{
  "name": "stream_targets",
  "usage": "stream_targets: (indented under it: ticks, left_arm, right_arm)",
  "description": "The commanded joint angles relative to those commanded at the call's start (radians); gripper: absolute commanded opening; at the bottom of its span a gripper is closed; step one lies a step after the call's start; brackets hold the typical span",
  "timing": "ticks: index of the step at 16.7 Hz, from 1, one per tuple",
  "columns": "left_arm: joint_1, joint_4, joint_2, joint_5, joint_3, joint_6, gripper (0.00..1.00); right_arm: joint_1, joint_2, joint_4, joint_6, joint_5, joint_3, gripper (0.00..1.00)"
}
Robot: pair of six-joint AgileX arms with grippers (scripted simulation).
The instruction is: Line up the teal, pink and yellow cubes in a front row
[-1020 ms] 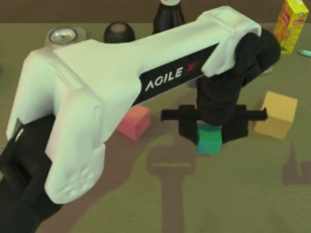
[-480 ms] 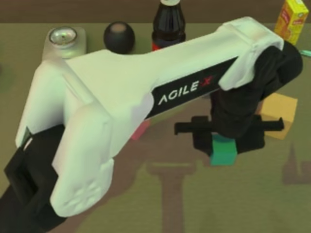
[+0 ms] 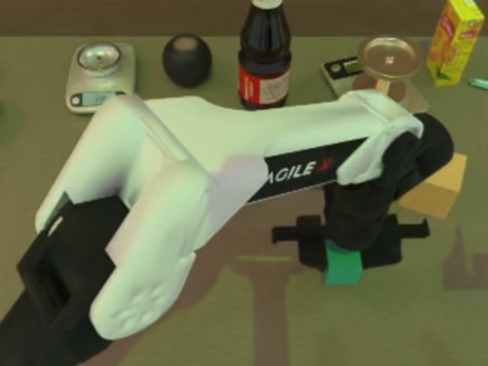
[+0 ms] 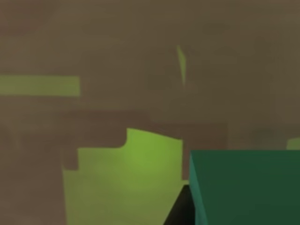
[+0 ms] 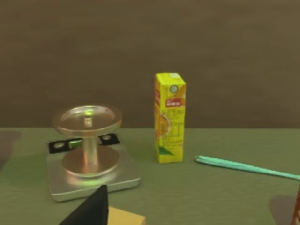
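My left gripper (image 3: 341, 258) is shut on the small teal cube (image 3: 343, 270), right of the table's middle and toward the front. In the left wrist view the teal cube (image 4: 248, 187) fills the corner beside one black finger (image 4: 180, 212), with shadowed table beyond it. The yellow cube (image 3: 441, 187) rests on the table just right of and behind the gripper, half covered by the wrist. The pink cube is hidden under the left arm. My right arm is out of the top view; its wrist view shows a dark edge of the right gripper (image 5: 91, 211) near the yellow cube (image 5: 125, 218).
Along the back stand a grey scale (image 3: 99, 67), a black ball (image 3: 187, 58), a dark bottle (image 3: 264, 59), a scale with a brass pan (image 3: 389, 59) and a yellow juice carton (image 3: 455, 38). A teal strip (image 5: 243, 166) lies at the far right.
The left gripper carried the teal cube right, then toward the front, and dropped lower. The arm now covers the pink cube and uncovers the brass-pan scale.
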Motion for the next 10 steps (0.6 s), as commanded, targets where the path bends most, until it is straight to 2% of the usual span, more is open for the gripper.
stream_targets:
  ticks: [4, 10]
  left_arm:
    - [0.0, 0.007, 0.003, 0.0, -0.007, 0.0, 0.0]
    - [0.0, 0.007, 0.003, 0.0, -0.007, 0.0, 0.45]
  right_arm:
    - [0.0, 0.0, 0.0, 0.0, 0.0, 0.0, 1.0]
    - [0.0, 0.0, 0.0, 0.0, 0.0, 0.0, 1.0]
